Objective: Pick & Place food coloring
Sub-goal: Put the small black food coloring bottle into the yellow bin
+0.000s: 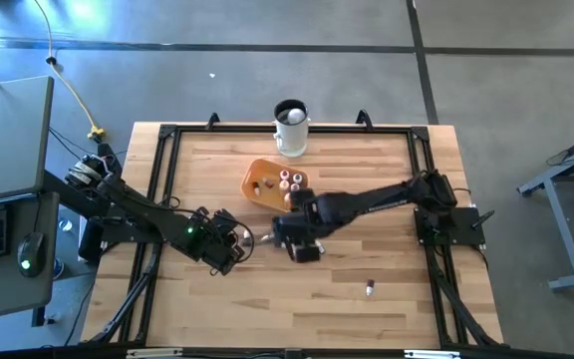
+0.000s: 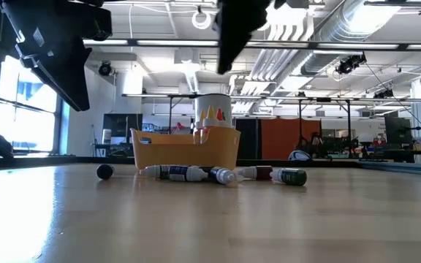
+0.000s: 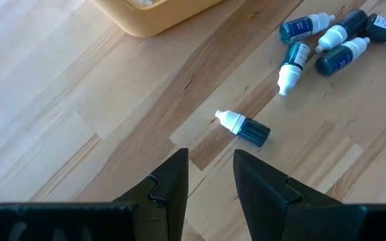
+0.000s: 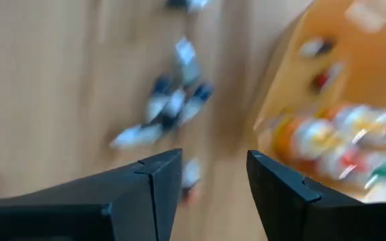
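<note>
Several small food coloring bottles [image 3: 327, 40] lie on their sides in a cluster on the wooden table, and one dark bottle with a white cap [image 3: 243, 127] lies alone just beyond my left gripper [image 3: 210, 167]. That gripper is open and holds nothing. More bottles stand in the orange bowl [image 1: 267, 184]. My right gripper [image 4: 213, 167] hangs open and empty above the table, between the bowl [image 4: 293, 87] and the lying bottles [image 4: 169, 100]. In the high view it is just near of the bowl [image 1: 305, 249].
A white mug [image 1: 290, 128] stands behind the bowl at the table's far edge. One more bottle [image 1: 370, 288] lies alone toward the near right. A black frame [image 1: 167, 140] runs around the tabletop. Bare wood shows at the near side.
</note>
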You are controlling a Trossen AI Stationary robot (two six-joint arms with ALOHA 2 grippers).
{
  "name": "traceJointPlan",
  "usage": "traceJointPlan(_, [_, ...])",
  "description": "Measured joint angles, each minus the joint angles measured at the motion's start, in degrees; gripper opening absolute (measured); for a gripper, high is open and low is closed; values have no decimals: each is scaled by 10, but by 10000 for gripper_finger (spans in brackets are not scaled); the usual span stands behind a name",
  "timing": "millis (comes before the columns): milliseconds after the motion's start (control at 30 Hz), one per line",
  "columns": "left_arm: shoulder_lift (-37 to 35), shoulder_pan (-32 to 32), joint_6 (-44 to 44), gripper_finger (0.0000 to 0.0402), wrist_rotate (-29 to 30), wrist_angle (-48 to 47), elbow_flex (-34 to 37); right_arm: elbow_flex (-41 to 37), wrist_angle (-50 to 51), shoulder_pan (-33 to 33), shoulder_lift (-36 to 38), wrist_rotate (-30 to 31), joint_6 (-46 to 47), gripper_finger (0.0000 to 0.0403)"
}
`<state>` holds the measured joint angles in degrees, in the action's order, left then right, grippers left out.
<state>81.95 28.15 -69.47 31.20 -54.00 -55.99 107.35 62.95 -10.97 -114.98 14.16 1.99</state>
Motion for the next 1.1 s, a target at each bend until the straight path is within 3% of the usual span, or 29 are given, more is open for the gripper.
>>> traceJointPlan(133, [0, 0, 0, 117, 0, 0, 0, -25, 75, -35, 1, -32, 82, 161])
traceJointPlan(467, [0, 0, -1, 117, 13, 3, 0, -178, 127, -115, 0, -153, 248, 161])
traceJointPlan(633, [0, 0, -8, 117, 14, 8, 0, -207, 181, -154, 4, -201, 146, 161])
traceJointPlan(767, [0, 0, -30, 117, 14, 20, 0, -242, 117, -193, 23, -208, 48, 161])
traceJointPlan(1100, [1, 0, -30, 117, 14, 55, 1, -299, 65, -248, 42, -200, 55, 161])
